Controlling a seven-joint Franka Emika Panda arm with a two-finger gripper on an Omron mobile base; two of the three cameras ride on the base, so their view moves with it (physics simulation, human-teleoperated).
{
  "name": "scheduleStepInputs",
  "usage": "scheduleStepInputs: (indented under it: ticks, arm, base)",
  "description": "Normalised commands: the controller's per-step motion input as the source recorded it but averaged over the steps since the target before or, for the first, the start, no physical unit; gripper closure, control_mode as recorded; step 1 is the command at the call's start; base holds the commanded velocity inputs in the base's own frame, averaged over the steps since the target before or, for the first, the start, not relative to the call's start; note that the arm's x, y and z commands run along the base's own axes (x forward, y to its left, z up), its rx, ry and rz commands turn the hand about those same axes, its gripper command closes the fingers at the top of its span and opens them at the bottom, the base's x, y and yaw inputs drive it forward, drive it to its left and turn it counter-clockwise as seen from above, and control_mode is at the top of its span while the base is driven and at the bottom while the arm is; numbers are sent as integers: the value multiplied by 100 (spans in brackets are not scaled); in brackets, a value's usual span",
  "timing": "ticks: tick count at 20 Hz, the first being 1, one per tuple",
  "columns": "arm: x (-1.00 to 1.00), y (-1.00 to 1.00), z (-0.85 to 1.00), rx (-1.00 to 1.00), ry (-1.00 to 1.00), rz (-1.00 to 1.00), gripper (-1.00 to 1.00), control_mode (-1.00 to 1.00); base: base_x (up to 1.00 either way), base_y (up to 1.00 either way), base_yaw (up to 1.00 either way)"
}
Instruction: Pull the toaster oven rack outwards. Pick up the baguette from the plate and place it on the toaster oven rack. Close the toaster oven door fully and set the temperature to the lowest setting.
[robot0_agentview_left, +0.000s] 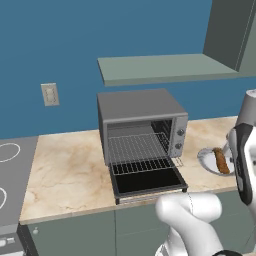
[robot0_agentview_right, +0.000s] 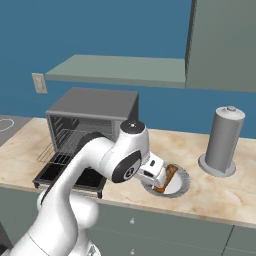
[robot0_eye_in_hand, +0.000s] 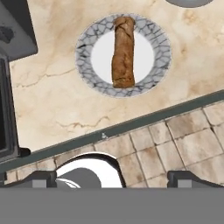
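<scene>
The marbled table (robot0_agentview_left: 65, 170) runs across the middle of the left base view, with a stovetop (robot0_agentview_left: 12, 175) at the left edge. At the centre stands the toaster oven (robot0_agentview_left: 142, 125), grey and boxy, its knobs (robot0_agentview_left: 180, 139) in a column on the right front. The toaster oven door (robot0_agentview_left: 147, 182) hangs open, lying flat out toward the lower centre of the frame, its dark glass facing up. The toaster oven rack (robot0_agentview_left: 140, 152) is slid partway out, its front edge over the hinge end of the door.

In the right base view a tall grey canister (robot0_agentview_right: 222, 140) stands at the right, apart from the plate (robot0_agentview_right: 181, 186), which sits at the lower centre, near the table's front edge. The white arm reaches toward it, and the claw (robot0_agentview_right: 159, 176) hangs well above and short of the plate.

In the hand view the plate fills the upper centre, and the baguette (robot0_eye_in_hand: 123, 52) lies on it, running top to bottom. The claw (robot0_eye_in_hand: 112, 179) stands wide open at the bottom edge, holding nothing.
</scene>
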Motion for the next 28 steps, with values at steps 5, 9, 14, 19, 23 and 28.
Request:
scheduleStepInputs:
  ticks: [5,9,14,19,23,28]
  arm:
    - [36,-26,-43,0,0,0,-100,-100]
    - [44,-20,-39,0,0,1,-100,-100]
    - [49,-10,-34,0,0,3,-100,-100]
    - [43,-14,-32,0,0,3,-100,-100]
    - [41,-24,-35,0,0,1,-100,-100]
    - [44,-22,-36,0,0,0,-100,-100]
  base:
    - [0,0,0]
    - [0,0,0]
    - [0,0,0]
    - [0,0,0]
    - [0,0,0]
    - [0,0,0]
